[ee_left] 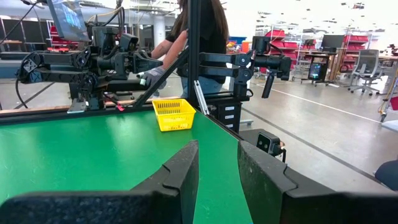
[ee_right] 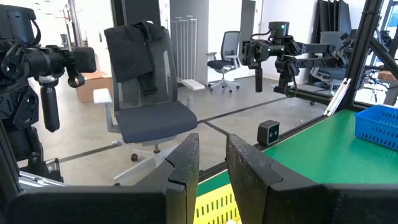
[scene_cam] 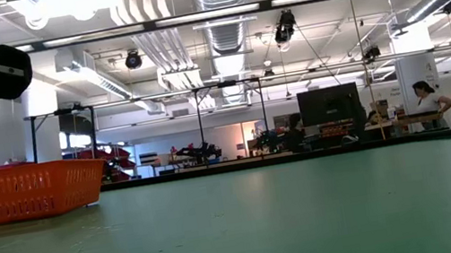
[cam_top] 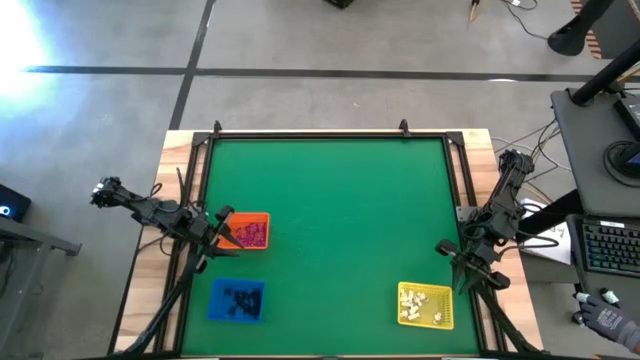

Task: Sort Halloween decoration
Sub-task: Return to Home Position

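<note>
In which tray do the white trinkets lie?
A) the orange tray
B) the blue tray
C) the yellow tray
C: in the high view the white trinkets lie inside the yellow tray.

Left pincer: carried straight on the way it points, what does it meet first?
Likely the black frame beyond the green mat: the left pincer, open, aims across it, passing beside the yellow tray. Depth is unclear.
</note>
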